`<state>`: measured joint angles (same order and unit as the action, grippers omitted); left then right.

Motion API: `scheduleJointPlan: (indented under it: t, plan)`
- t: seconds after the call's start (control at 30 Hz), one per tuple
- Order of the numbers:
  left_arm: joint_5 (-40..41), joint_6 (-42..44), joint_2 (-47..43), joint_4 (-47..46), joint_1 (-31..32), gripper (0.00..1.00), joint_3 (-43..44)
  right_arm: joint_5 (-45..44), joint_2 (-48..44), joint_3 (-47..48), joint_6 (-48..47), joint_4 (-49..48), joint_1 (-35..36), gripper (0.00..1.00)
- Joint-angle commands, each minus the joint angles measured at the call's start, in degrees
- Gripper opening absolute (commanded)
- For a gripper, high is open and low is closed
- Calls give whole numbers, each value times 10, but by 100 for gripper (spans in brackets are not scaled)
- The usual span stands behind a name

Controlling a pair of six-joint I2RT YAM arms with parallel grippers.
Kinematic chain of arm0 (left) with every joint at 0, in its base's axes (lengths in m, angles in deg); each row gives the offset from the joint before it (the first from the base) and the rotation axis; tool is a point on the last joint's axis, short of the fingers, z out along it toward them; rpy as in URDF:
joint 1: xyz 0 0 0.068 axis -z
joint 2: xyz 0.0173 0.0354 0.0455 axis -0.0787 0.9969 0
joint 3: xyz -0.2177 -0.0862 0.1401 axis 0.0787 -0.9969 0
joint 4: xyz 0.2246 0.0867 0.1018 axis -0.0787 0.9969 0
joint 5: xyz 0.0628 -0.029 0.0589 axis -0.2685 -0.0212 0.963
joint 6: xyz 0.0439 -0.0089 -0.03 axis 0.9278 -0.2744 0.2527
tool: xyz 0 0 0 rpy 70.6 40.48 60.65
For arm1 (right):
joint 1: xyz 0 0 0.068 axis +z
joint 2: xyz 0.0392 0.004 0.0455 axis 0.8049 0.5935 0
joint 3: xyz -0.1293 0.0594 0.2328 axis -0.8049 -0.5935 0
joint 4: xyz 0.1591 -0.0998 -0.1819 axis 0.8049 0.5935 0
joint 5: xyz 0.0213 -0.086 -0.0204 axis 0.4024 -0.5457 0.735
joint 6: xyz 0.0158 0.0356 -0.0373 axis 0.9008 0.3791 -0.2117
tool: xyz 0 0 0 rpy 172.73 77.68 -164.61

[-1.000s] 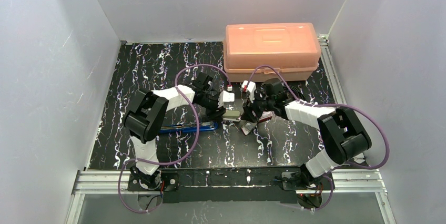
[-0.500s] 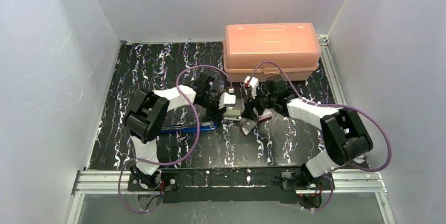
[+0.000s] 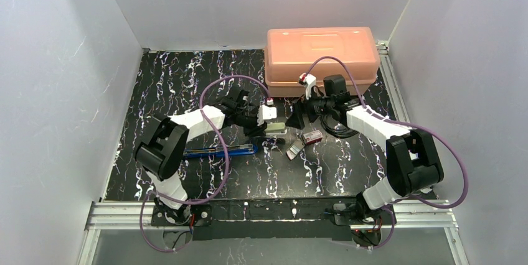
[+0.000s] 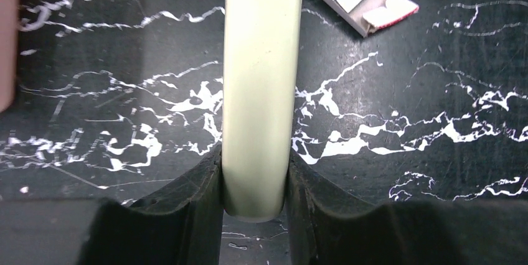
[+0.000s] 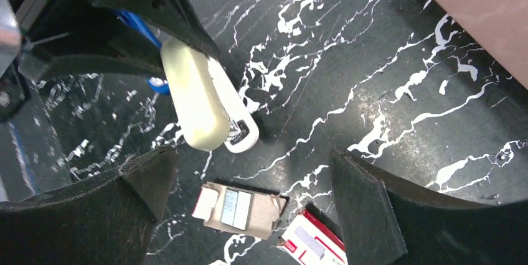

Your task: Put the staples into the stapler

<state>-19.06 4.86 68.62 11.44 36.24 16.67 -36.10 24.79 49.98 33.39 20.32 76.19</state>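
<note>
Top external, table: black, white-veined marbling.
Bin: translucent orange plastic, lidded.
Left gripper: clamped on the stapler, smooth pale-green, rounded; its base hidden in left wrist view.
Right gripper: spread wide, empty.
Staples: silvery strips in pale cardboard tray, on table beside stapler's nose.

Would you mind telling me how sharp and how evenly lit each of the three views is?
Top external: even, soft light with no glare, though the red staple box looks small and soft. Left wrist: the stapler is crisp and evenly lit, but the left fingers are near-black. Right wrist: the right fingers, spread open, are dark silhouettes, and the pink case looks soft.
</note>
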Motion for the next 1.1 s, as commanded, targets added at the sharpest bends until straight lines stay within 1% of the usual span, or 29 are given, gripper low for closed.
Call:
scheduleJointPlan:
  t: [0.0, 0.07, 0.2, 0.27, 0.47, 0.53, 0.77, 1.07]
  plan:
    - [-6, -35, -67, -46, 3, 0, -12, 29, -11, 52, 69, 25, -15, 99]
    - [1, -39, -85, -52, 3, 0, -16, 57, -11, 61, 91, 25, -25, 99]
    - [27, -40, -116, -56, 7, 0, -17, 136, -7, 70, 165, -11, -43, 99]
    - [38, -41, -129, -56, 9, 0, -17, 151, -2, 74, 210, -25, -49, 99]
    - [76, -48, -153, -56, 21, 0, -11, 209, 21, 60, 347, -118, -58, 99]
    - [85, -55, -156, -56, 25, 0, -7, 219, 26, 53, 374, -146, -57, 99]
    - [96, -72, -158, -40, 36, 0, 20, 228, 36, 31, 405, -187, -58, 99]
    - [93, -80, -174, -39, 42, 0, 25, 229, 38, 13, 402, -200, -59, 99]
